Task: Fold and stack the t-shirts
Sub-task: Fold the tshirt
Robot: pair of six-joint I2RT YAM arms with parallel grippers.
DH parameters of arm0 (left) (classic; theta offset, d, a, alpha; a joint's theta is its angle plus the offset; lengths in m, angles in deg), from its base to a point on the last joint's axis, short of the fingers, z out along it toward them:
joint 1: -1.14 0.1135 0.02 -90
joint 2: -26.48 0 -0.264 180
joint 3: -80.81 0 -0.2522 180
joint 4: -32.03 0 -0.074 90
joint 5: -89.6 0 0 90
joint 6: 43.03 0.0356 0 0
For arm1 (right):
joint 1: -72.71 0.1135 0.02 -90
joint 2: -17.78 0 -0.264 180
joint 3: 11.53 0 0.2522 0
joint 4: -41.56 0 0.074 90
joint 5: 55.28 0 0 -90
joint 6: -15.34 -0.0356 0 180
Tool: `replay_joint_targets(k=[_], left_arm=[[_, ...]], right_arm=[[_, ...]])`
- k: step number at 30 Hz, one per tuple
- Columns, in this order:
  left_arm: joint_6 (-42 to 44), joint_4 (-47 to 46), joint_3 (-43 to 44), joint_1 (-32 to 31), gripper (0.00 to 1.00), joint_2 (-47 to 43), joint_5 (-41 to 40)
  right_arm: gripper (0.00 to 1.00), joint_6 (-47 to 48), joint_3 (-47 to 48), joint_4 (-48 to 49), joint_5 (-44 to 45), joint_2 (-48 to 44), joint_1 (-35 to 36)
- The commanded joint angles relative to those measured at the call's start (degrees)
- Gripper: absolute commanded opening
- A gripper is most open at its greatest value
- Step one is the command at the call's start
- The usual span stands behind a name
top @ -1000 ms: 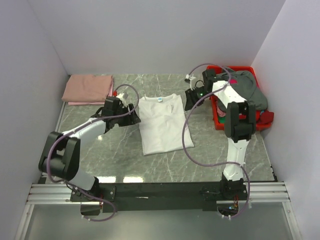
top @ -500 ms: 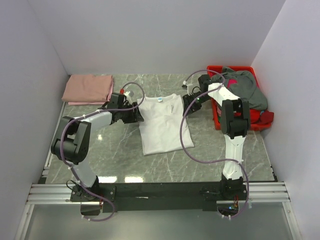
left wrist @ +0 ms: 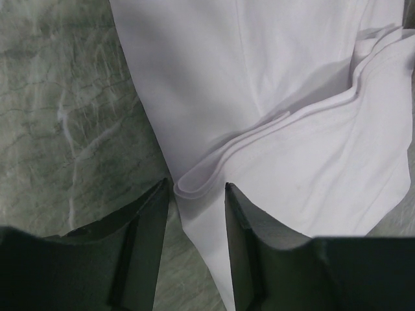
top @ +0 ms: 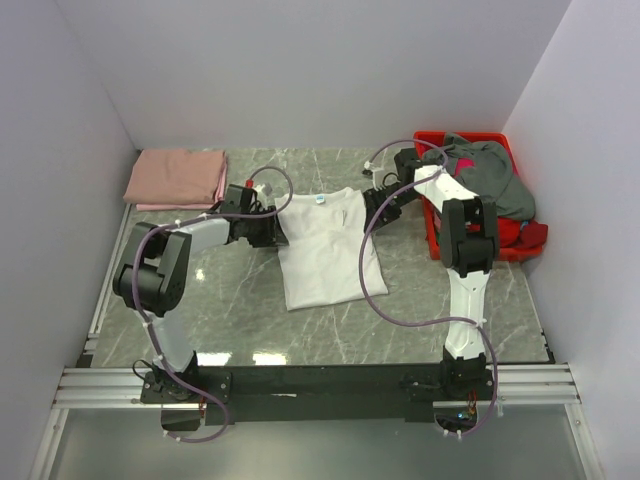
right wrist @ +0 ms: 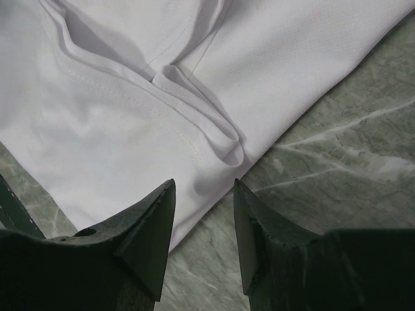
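A white t-shirt (top: pixel 322 245) with a small blue neck label lies flat on the marble table, sleeves folded in. My left gripper (top: pixel 274 231) is open at its left shoulder edge; in the left wrist view (left wrist: pixel 198 194) the jaws straddle the folded sleeve edge (left wrist: pixel 194 184). My right gripper (top: pixel 372 208) is open at the right shoulder edge; in the right wrist view (right wrist: pixel 204 188) the jaws straddle the cloth edge (right wrist: pixel 224 146). A folded salmon-pink t-shirt (top: pixel 177 178) lies at the back left. A grey t-shirt (top: pixel 490 175) and a red one (top: pixel 528 235) sit in the bin.
A red plastic bin (top: pixel 437 222) stands at the back right against the wall. White walls close in the table on three sides. The metal rail (top: pixel 300 385) with both arm bases runs along the near edge.
Both grippers have moved in toward the white t-shirt's shoulders, the left one rightward and the right one leftward, and now sit at its edges.
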State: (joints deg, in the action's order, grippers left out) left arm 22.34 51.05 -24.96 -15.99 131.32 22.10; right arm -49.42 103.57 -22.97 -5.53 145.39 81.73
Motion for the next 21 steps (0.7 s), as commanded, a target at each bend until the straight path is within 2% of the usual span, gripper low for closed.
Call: replay_joint_targets(k=[1,6,17,21], left_arm=[[1.4,0.1,2.5,0.1,0.45,1.2,1.6],[1.5,0.2,2.7,0.1,0.43,2.2,1.8],[0.7,-0.6,2.9,0.1,0.07,3.0,4.2],[0.6,-0.6,2.8,0.1,0.06,2.5,4.1]], right_arm=[[0.48,-0.4,2.6,-0.8,-1.4,0.6,0.6],[0.48,-0.4,3.3,-1.2,-1.9,0.9,0.6],[0.47,-0.8,2.9,-1.1,-2.6,1.3,0.9],[0.47,-1.8,3.2,-0.6,-1.0,1.8,1.2]])
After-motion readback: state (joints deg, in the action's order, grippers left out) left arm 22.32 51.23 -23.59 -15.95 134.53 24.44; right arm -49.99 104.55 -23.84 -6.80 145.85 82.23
